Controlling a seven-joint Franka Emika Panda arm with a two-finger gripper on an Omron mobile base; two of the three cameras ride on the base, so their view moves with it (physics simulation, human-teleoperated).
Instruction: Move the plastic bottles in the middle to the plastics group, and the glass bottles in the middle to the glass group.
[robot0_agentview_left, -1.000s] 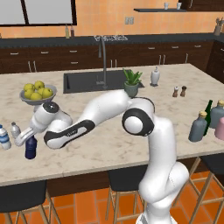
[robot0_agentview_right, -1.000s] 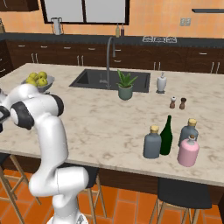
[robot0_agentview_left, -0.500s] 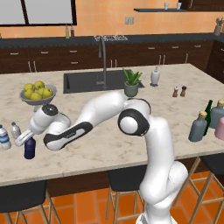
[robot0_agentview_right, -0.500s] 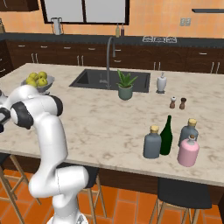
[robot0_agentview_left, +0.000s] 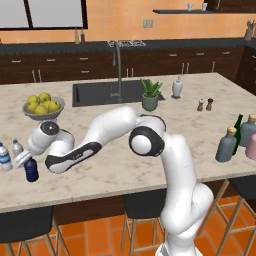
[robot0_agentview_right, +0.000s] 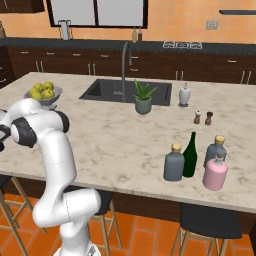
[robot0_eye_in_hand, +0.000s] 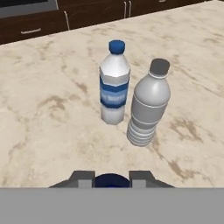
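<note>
My gripper (robot0_agentview_left: 27, 160) is shut on the neck of the small navy plastic bottle (robot0_agentview_left: 31, 173) at the counter's far left, and the bottle hangs upright at or just above the surface. Just left of it stand the plastics group: a blue-labelled water bottle (robot0_agentview_left: 5, 158) and a plain clear one (robot0_agentview_left: 17, 148). In the hand view the two water bottles (robot0_eye_in_hand: 114, 89) (robot0_eye_in_hand: 148, 107) stand close ahead, and the navy cap (robot0_eye_in_hand: 111, 181) shows between my fingertips (robot0_eye_in_hand: 83, 178). At the right end, the green wine bottle (robot0_agentview_right: 189, 155), two grey-blue bottles (robot0_agentview_right: 173, 162) (robot0_agentview_right: 215, 151) and the pink bottle (robot0_agentview_right: 215, 172) cluster together.
A bowl of lemons (robot0_agentview_left: 42, 106) sits behind the gripper. The sink (robot0_agentview_left: 97, 92) with its faucet, a potted plant (robot0_agentview_left: 150, 95), a white vase (robot0_agentview_left: 177, 87) and two shakers (robot0_agentview_left: 205, 104) stand further back. Stools stand under the counter's front edge.
The gripper and the navy bottle have shifted slightly left and down, closer to the two water bottles.
</note>
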